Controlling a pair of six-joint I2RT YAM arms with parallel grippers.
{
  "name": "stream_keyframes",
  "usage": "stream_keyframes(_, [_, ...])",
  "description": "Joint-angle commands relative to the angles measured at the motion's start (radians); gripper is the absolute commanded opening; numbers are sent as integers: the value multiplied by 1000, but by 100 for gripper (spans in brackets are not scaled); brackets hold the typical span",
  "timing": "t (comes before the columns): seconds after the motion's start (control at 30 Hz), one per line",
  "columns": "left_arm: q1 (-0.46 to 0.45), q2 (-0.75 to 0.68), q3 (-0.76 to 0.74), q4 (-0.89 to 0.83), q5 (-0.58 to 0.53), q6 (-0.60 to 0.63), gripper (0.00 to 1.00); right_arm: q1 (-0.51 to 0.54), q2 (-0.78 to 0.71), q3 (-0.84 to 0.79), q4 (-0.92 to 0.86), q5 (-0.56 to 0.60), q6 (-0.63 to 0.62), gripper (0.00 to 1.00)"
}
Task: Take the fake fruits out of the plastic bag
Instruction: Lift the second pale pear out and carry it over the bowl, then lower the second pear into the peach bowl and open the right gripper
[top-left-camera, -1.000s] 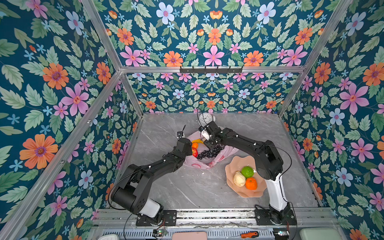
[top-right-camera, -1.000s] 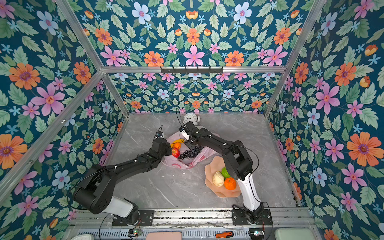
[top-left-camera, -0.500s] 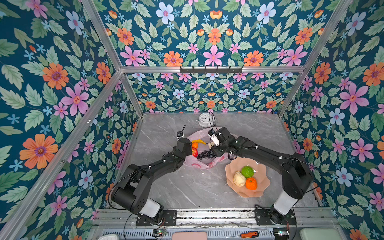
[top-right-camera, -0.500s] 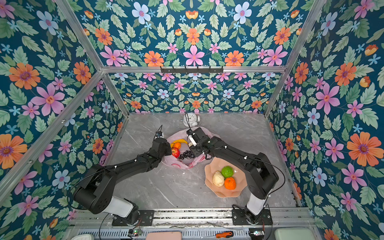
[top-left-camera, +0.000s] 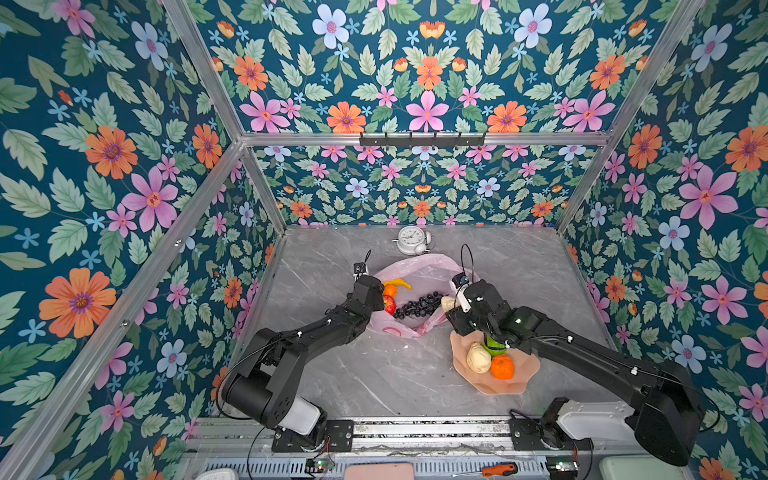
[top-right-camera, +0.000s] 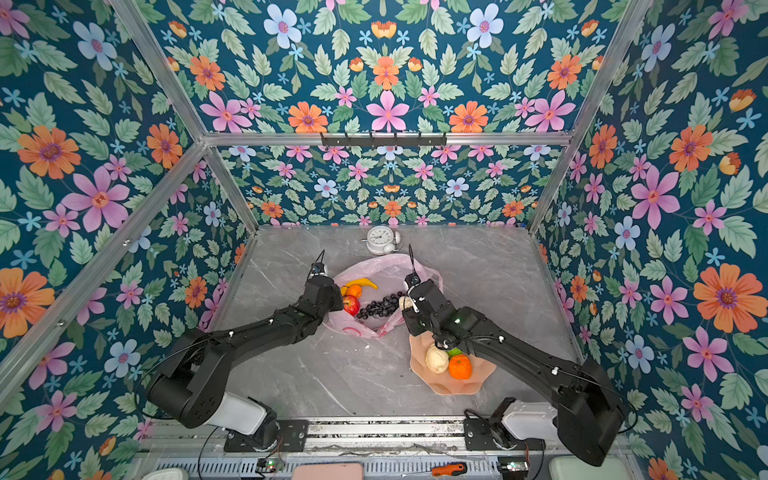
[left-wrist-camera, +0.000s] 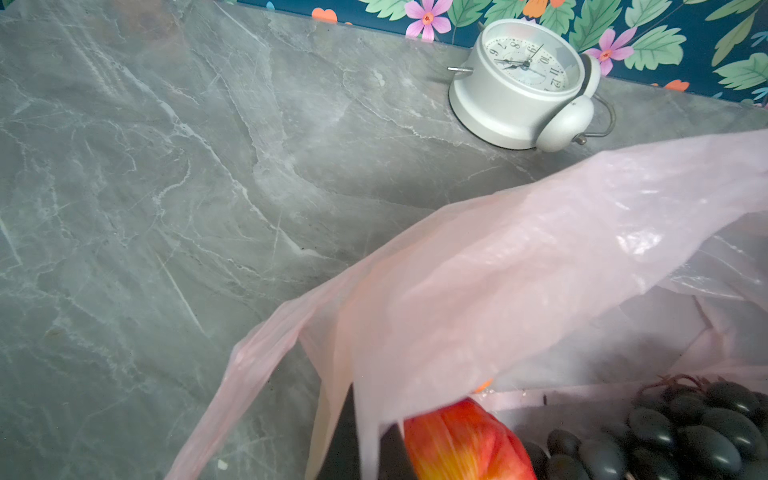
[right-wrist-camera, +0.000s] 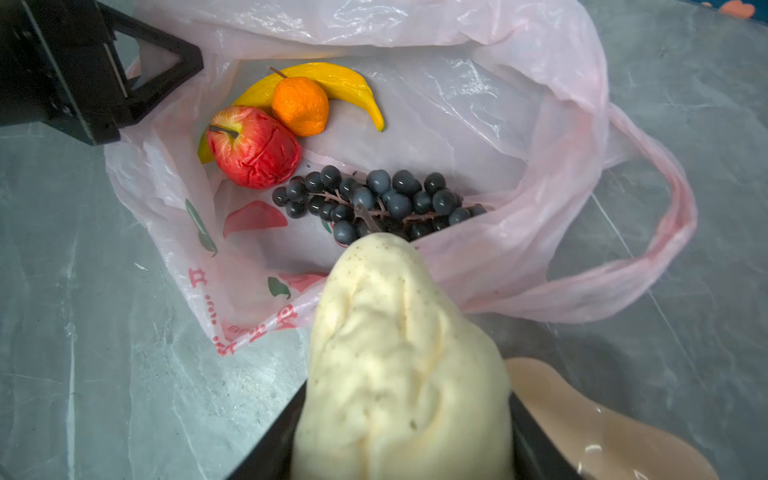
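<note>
Half done: three fruits out, one in my grip, four left in the bag.

My left gripper (top-left-camera: 376, 296) is pinched shut on the bag (top-left-camera: 419, 270) rim at its 9 o'clock, keeping the mouth open. Inside lie the banana (right-wrist-camera: 345, 87), orange (right-wrist-camera: 300, 106), apple (right-wrist-camera: 253, 145) and grapes (right-wrist-camera: 374, 199). At the bag's 3 o'clock my right gripper (top-left-camera: 451, 306) clamps a cream fruit (right-wrist-camera: 403, 353), above the rim. At 5 o'clock the dish (top-left-camera: 515, 382) holds a second cream fruit (top-left-camera: 478, 357), a green fruit (top-left-camera: 494, 345) and a second orange (top-left-camera: 502, 368).

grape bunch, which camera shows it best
The right wrist view: the grape bunch lies close and nearly whole in the open plastic bag. Both top views show it small and far; the left wrist view catches only its edge.
</note>
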Motion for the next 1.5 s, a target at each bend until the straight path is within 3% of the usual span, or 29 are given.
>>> stream_keyframes(0.0, [1, 1, 6, 3, -5, 4, 8, 2, -59, -68, 57, 62, 117, 48])
stream_keyframes(0.13, [0, 4, 5, 4, -5, 4, 8, 8, -123, -177, 122, 79, 185, 48])
stream_keyframes(0.37, [1, 7, 6, 4, -3, 4, 8, 12, -174, -337, 290, 117, 192, 48])
stream_keyframes(0.83, [1, 6, 6, 4, -4, 6, 8, 12, -122, -459, 498, 182, 178, 49])
stream_keyframes(1.47, [1, 9, 7, 5, -1, 6, 8, 13, -144, -475, 462, 200, 203, 68])
